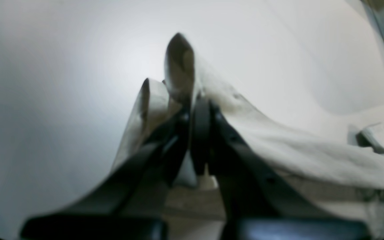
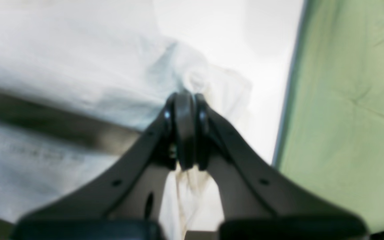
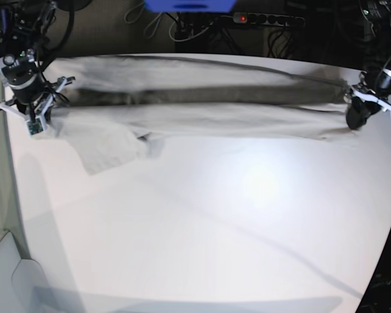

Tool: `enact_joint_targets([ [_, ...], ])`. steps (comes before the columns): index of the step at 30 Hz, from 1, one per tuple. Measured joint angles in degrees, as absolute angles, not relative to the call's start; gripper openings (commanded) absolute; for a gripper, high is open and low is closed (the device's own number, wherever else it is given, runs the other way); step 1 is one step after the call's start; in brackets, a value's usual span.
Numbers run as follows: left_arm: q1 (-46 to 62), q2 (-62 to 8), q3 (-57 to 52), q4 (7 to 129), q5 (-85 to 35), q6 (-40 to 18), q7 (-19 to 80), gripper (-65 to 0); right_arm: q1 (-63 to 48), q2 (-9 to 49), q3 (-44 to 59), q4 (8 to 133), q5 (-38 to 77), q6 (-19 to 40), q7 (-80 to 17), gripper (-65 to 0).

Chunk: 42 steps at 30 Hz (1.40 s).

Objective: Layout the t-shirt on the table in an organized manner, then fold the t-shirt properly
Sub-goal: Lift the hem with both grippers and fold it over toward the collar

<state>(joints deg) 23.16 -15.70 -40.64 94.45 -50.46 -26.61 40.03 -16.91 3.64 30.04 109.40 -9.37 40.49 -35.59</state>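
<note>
While both arms sit at the far corners, here is what I read off my feeds.
Left hand (image 1: 200,110): pinched tight on a bunched edge of the t-shirt (image 3: 202,111); cloth pokes up past my fingertips in the wrist view.
Right hand (image 2: 185,100): clamped on another bunch of the shirt, at the tabletop's (image 3: 202,235) side edge, with a green surface (image 2: 345,116) just beyond.
T-shirt: stretched in a long band between my two hands along the far edge, one sleeve (image 3: 107,150) lying flat near the right hand.
Near half of tabletop: bare white.
</note>
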Motion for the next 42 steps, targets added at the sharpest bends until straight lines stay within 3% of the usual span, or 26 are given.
enact_joint_targets([
  [16, 18.76, -16.14, -39.59, 77.1, -50.0, -26.39, 40.03, -64.6, -18.94, 3.62, 29.56, 109.14, -9.02, 40.49, -35.59, -65.0],
  [23, 17.43, -16.19, -38.94, 73.8, -50.46, -26.39, 39.38, -63.5, -18.83, 3.79, 29.56, 101.95, -8.99, 40.49, -35.31, -65.0],
  [26, 17.41, -16.64, -38.89, 73.63, -50.5, -26.41, 39.42, -55.4, -18.79, 3.79, 29.56, 101.12, -9.13, 40.47, -35.24, -65.0],
  [32, 16.27, -18.63, -38.85, 73.89, -51.79, -26.87, 44.95, -24.5, -18.76, 3.81, 29.56, 101.01, -9.13, 40.47, -35.14, -65.0],
  [35, 15.29, -19.57, -38.37, 73.93, -51.7, -27.22, 46.46, -15.2, -18.76, 3.81, 29.63, 100.97, -9.13, 40.47, -35.14, -65.0],
  [37, 15.31, -19.86, -38.35, 73.93, -52.21, -27.31, 46.5, -12.2, -18.76, 3.81, 29.63, 100.97, -9.1, 40.47, -35.14, -65.0],
  [42, 15.18, -20.1, -38.35, 73.93, -50.28, -27.27, 46.5, -12.2, -18.74, 3.79, 29.63, 100.97, -9.13, 40.47, -35.14, -65.0],
])
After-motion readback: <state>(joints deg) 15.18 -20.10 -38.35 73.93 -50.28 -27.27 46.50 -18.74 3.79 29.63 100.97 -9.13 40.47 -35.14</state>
